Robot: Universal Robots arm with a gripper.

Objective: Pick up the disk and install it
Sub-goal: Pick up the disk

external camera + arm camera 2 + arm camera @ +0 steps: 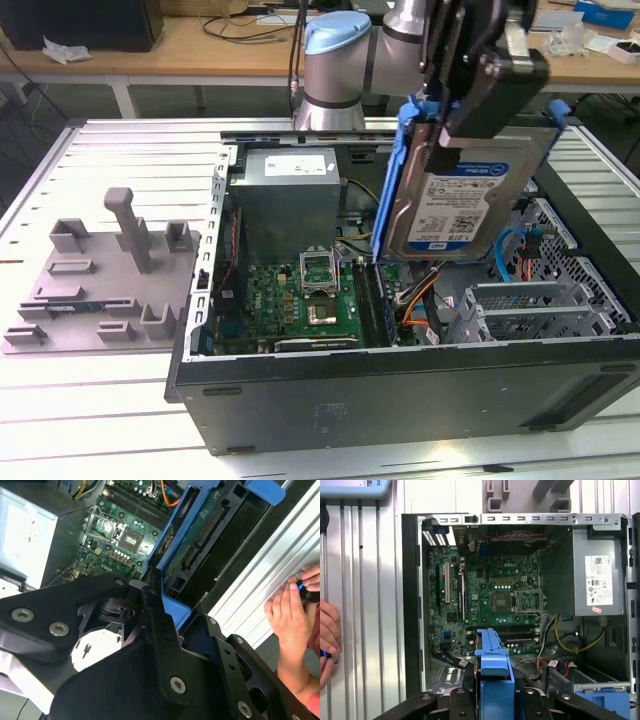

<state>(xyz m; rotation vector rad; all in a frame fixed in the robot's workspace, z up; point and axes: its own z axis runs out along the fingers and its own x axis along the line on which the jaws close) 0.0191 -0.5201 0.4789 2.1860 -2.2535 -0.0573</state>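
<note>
The disk (462,205), a silver hard drive with a white-and-blue label in a blue carrier bracket, hangs nearly upright above the open computer case (400,400), over its right half in the exterior view. My gripper (447,148) is shut on the disk's upper edge. In the second wrist view the black fingers (156,605) clamp the blue carrier, and the disk (200,540) shows its circuit-board underside. In the first wrist view the carrier's blue edge (493,662) sits between the gripper's fingers (492,700), above the motherboard (490,595).
Inside the case are a grey power supply (290,195), the green motherboard (310,300), orange and blue cables, and a metal drive cage (540,310). A grey fixture (100,280) lies on the slatted table at the exterior view's left. A person's hand (287,615) rests on the table beside the case.
</note>
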